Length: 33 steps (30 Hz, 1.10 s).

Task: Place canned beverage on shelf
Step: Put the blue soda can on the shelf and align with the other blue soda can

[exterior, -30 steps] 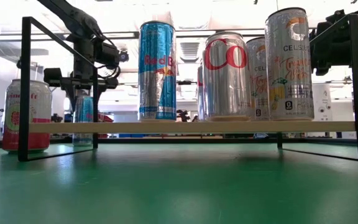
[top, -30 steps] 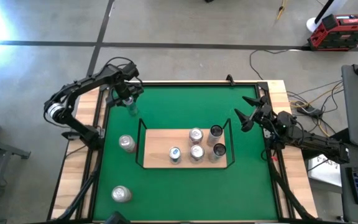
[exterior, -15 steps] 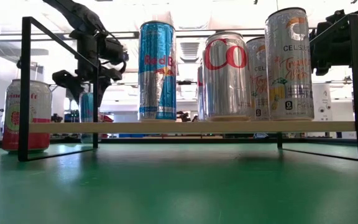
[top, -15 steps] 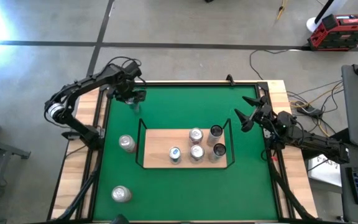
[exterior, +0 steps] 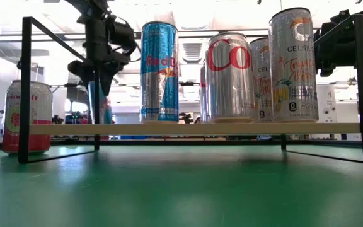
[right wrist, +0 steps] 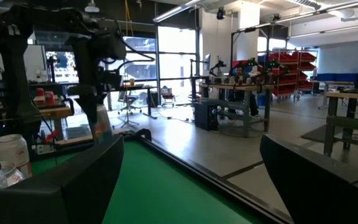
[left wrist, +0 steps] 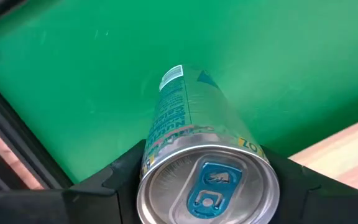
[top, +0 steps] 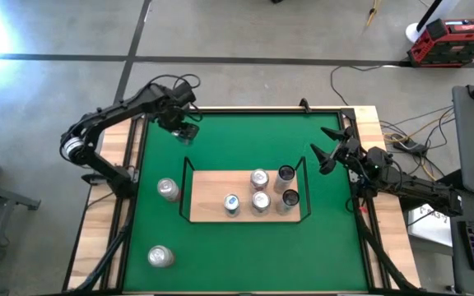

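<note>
High view: the left hand [top: 183, 130] grasps a slim teal can [top: 186, 131] above the green felt desk [top: 245, 136], off the far-left corner of the light-wood shelf with black wire rail [top: 208, 205]; five cans stand on the shelf; two silver cans [top: 168, 189] stand left of it; the right hand [top: 322, 152] waits with fingers spread at the desk's right edge.
Low view: the teal can [exterior: 98, 101] hangs tilted, clear of the desk, behind the shelf [exterior: 194, 128].
Left wrist view: dark fingers [left wrist: 98, 186] clenched on the can [left wrist: 194, 155] just below its silver lid.
Right wrist view: fingers [right wrist: 73, 186] wide apart, holding nothing.

Shelf's [top: 212, 185] left end bare — four of the five cans [top: 260, 200] crowding its right.
</note>
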### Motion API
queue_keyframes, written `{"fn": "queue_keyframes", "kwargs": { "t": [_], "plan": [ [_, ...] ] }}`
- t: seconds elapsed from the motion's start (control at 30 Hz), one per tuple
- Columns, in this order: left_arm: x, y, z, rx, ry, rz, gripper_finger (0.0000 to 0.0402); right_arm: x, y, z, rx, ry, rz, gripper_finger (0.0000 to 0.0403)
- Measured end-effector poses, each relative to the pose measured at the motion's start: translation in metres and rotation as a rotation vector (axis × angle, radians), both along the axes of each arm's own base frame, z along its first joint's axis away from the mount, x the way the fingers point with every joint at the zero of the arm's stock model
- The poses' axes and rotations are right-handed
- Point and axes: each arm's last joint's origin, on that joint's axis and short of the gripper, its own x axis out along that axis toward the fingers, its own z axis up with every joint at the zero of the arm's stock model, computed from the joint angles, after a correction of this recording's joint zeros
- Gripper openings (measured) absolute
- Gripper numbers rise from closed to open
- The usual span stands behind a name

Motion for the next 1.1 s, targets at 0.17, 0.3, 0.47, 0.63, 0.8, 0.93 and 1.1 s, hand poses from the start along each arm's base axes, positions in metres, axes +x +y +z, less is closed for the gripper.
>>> {"fn": "queue_keyframes", "kwargs": {
  "t": [0.17,0.3,0.47,0.63,0.8,0.93,1.1],
  "plan": [
    [0.009,-0.007,0.012,0.023,-0.027,-0.042,0.0215,0.000,0.000,0.000,0.000,0.000,0.000,0.0368],
    [0.017,-0.013,0.023,0.047,-0.056,-0.087,0.0215,0.000,0.000,0.000,0.000,0.000,0.000,0.0368],
    [0.036,-0.016,0.034,0.052,-0.058,-0.149,0.0215,0.000,0.000,0.000,0.001,0.001,0.000,0.0368],
    [0.072,-0.013,0.033,-0.029,0.052,-0.203,0.0215,0.000,0.000,0.000,0.001,0.002,0.000,0.0368],
    [0.112,-0.008,0.027,-0.078,0.118,-0.287,0.0215,0.000,0.000,0.000,0.001,0.003,0.000,0.0368],
    [0.121,-0.012,0.034,-0.105,0.079,-0.322,0.0215,0.000,0.000,0.000,0.002,0.003,0.000,0.0368],
    [0.131,-0.023,0.044,-0.081,0.036,-0.334,0.0215,0.000,0.000,-0.001,0.003,0.006,0.000,0.0368]
  ]
}}
